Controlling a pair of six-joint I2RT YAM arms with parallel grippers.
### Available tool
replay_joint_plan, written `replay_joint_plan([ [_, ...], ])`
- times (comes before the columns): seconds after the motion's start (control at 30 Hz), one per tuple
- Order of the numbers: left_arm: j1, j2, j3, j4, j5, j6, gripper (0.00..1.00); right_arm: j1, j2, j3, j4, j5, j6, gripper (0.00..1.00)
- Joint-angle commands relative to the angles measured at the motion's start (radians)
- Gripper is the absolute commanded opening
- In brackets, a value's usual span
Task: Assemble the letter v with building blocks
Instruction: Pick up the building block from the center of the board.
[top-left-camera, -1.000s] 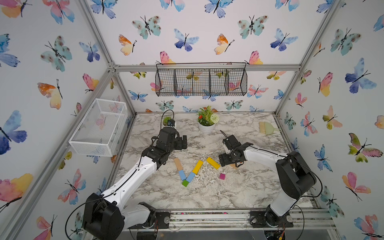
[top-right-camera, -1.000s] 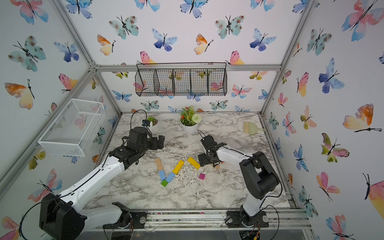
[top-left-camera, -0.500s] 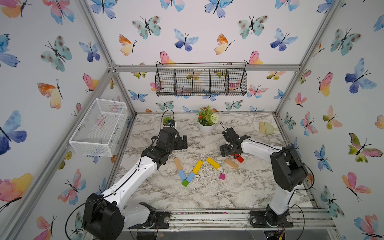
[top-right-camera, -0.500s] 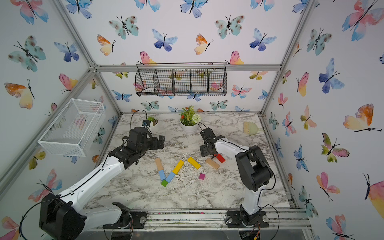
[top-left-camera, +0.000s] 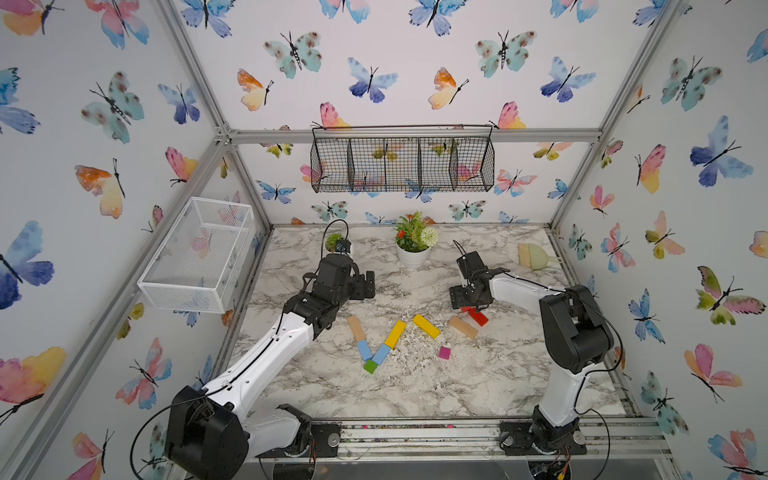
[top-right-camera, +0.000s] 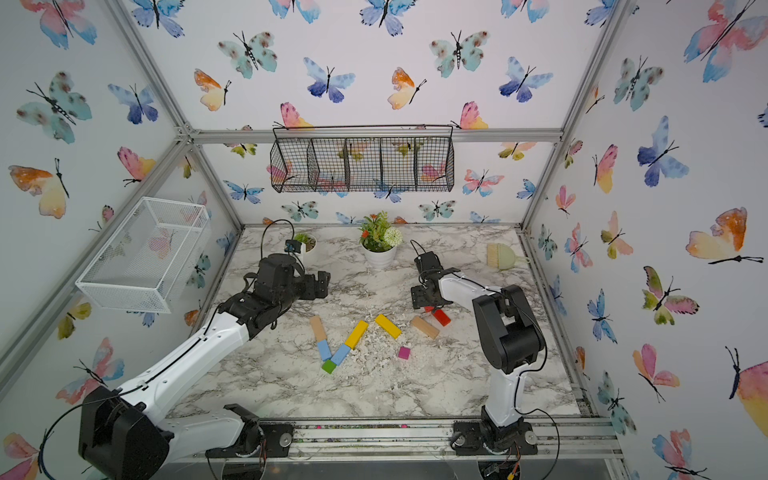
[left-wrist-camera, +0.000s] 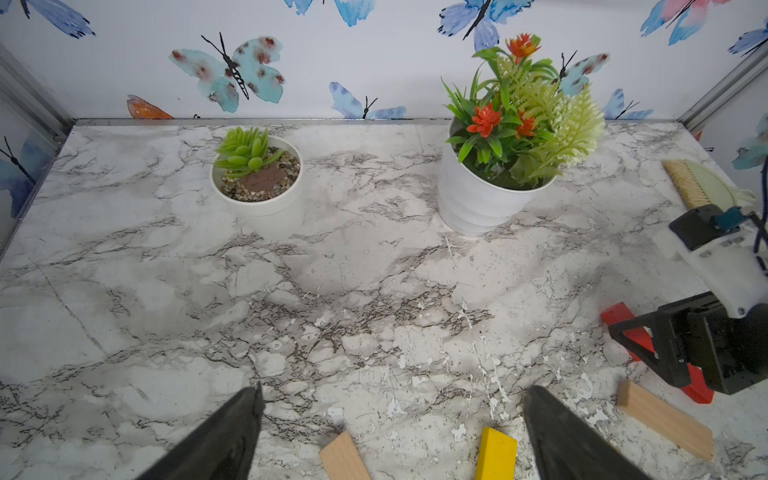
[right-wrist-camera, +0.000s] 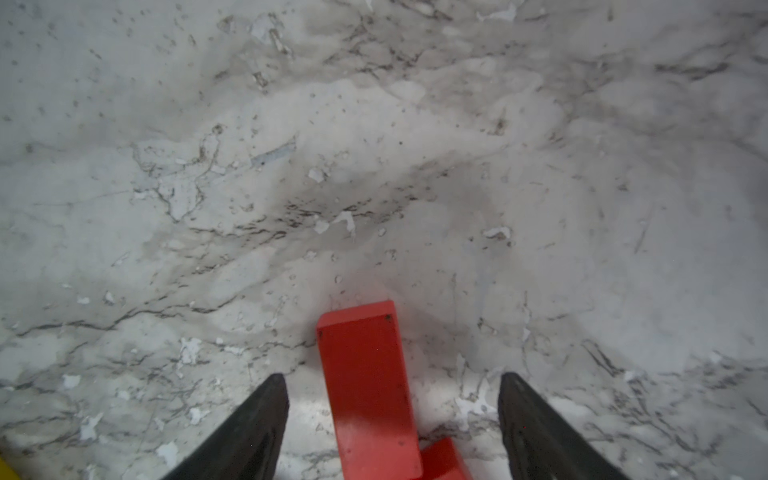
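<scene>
The letter v lies mid-table in both top views: a tan bar (top-left-camera: 356, 327) and a light blue bar (top-left-camera: 364, 350) run down to a green cube (top-left-camera: 370, 366). A second light blue bar (top-left-camera: 381, 353) and a yellow bar (top-left-camera: 395, 334) rise from it. A yellow bar (top-left-camera: 426, 326), a tan bar (top-left-camera: 462, 327), a magenta cube (top-left-camera: 444, 353) and red blocks (top-left-camera: 477, 316) lie loose to the right. My right gripper (right-wrist-camera: 392, 376) is open, astride one red block (right-wrist-camera: 365, 382) with a gap on each side. My left gripper (left-wrist-camera: 395, 390) hangs open and empty behind the v.
A white pot with flowers (top-left-camera: 412, 249) and a small succulent pot (top-left-camera: 334, 243) stand at the back. A green hand brush (top-left-camera: 534, 255) lies back right. A white mesh basket (top-left-camera: 199, 253) hangs on the left wall, a black wire basket (top-left-camera: 401, 160) on the back wall.
My right gripper drew back from the loose tan bar, uncovering it and the red blocks, then stayed low over a red block with its jaws narrowing. The left arm stayed still.
</scene>
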Motion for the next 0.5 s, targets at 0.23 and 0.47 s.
replay_joint_plan([
  [0.23,0.005,-0.016,-0.01,0.015,0.009,0.0,0.98,0.003,0.032,0.002,0.007,-0.049,-0.01,0.52],
  [0.47,0.005,-0.016,-0.01,0.015,0.009,0.0,0.98,0.003,0.031,0.002,0.008,-0.044,-0.012,0.38],
])
